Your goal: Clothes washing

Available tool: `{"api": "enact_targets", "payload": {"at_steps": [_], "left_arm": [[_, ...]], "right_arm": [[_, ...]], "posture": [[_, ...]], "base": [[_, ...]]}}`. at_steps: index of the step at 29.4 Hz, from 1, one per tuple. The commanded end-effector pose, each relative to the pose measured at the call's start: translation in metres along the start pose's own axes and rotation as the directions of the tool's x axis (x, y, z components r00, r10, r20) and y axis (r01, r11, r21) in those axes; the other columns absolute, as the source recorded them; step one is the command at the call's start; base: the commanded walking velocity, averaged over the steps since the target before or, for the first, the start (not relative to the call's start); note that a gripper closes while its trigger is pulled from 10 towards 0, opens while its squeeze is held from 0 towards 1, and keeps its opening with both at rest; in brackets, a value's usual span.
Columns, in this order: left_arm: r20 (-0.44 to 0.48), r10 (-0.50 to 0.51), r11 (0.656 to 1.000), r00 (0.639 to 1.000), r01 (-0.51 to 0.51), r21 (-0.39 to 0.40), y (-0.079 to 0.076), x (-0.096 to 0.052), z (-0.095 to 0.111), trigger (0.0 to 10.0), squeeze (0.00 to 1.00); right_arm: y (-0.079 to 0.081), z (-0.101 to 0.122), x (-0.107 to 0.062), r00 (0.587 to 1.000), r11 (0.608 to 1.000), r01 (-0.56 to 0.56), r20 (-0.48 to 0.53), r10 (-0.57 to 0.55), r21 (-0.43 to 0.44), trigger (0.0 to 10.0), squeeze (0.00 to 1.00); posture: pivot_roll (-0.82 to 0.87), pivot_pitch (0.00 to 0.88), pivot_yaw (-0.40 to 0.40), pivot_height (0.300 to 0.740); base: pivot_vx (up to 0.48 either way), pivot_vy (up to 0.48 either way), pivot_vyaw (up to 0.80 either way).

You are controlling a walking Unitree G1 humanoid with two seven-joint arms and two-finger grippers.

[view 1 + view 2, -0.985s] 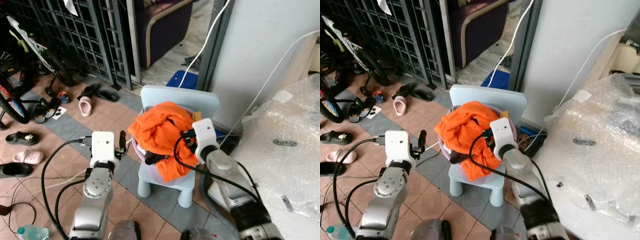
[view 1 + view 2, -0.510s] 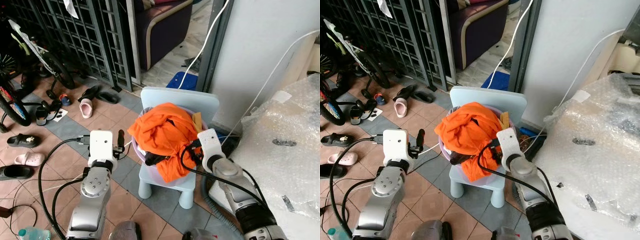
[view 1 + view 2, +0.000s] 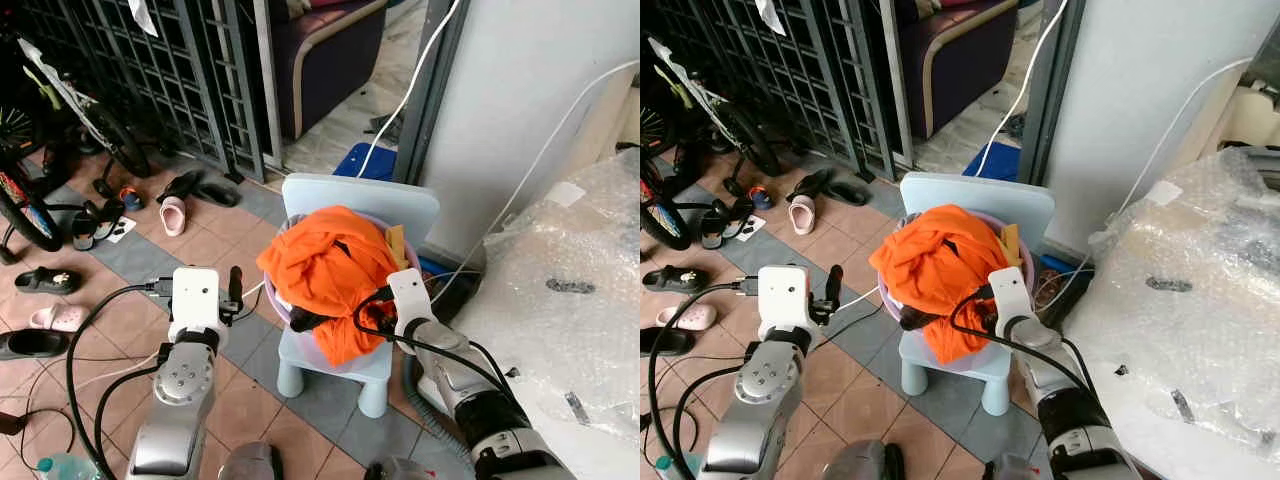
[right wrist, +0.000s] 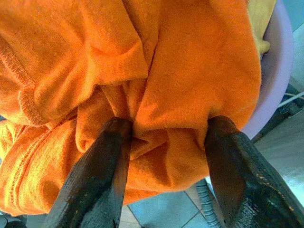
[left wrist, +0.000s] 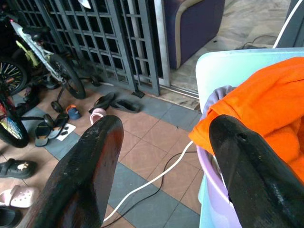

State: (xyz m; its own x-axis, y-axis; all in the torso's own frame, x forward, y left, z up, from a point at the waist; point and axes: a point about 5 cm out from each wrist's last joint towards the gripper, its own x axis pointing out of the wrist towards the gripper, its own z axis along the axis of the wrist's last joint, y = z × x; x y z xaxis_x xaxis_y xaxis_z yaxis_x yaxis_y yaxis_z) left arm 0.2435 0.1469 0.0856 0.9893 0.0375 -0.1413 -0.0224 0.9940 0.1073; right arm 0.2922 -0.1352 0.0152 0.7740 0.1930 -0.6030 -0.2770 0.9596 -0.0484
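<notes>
A heap of orange clothing [image 3: 325,268] fills a lilac basin [image 3: 277,300] that stands on a pale blue child's chair [image 3: 362,203]. A yellow piece [image 3: 396,242] peeks out at the heap's right side. My right gripper [image 4: 168,124] is open at the heap's lower right, with its fingertips pressed into the orange cloth, which bulges between them. My left gripper [image 5: 165,124] is open and holds nothing. It hovers to the left of the basin [image 5: 209,166], a short way off its rim.
Sandals and shoes [image 3: 172,212] lie on the tiled floor at the left, near a bicycle [image 3: 25,205] and a metal grille gate [image 3: 190,70]. A white cable [image 5: 152,178] runs across the floor. A bubble-wrapped bulk [image 3: 570,300] stands close on the right, and a bottle [image 3: 62,466] lies bottom left.
My right gripper has dropped lower along the heap's right side and swung slightly left. The left arm has hardly moved.
</notes>
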Motion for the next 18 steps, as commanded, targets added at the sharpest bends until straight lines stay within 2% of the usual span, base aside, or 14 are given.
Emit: {"api": "enact_targets", "payload": {"at_steps": [1, 8, 13, 18], "left_arm": [[0.008, 0.001, 1.0, 1.0, -0.001, 0.014, 0.002, 0.0, 0.003, 10.0, 0.0], [0.007, 0.008, 1.0, 1.0, -0.008, 0.009, 0.002, 0.0, 0.003, 10.0, 0.0], [0.007, 0.012, 1.0, 1.0, -0.012, 0.005, 0.001, 0.0, 0.003, 10.0, 0.0], [0.011, 0.017, 1.0, 1.0, -0.017, 0.003, 0.001, 0.002, 0.003, 10.0, 0.0]], "right_arm": [[0.001, 0.0, 0.001, 1.0, 1.0, 0.004, -0.002, -0.004, 0.021, 0.0, 0.0], [-0.001, -0.001, 0.002, 1.0, 0.999, 0.012, 0.003, -0.012, 0.034, 0.0, 0.0], [-0.005, 0.017, 0.004, 0.996, 0.997, 0.032, 0.076, -0.037, 0.069, 0.0, 0.0], [-0.006, 0.025, 0.005, 0.994, 0.996, 0.027, 0.108, -0.035, 0.079, 0.0, 0.0]], "posture": [[0.03, 0.025, 0.051, 0.74], [0.03, 0.025, 0.042, 0.74], [0.03, 0.024, 0.035, 0.74], [0.03, 0.025, 0.031, 0.74]], "base": [[0.0, 0.0, 0.0], [0.0, 0.0, 0.0], [0.0, 0.0, 0.0], [0.0, 0.0, 0.0]]}}
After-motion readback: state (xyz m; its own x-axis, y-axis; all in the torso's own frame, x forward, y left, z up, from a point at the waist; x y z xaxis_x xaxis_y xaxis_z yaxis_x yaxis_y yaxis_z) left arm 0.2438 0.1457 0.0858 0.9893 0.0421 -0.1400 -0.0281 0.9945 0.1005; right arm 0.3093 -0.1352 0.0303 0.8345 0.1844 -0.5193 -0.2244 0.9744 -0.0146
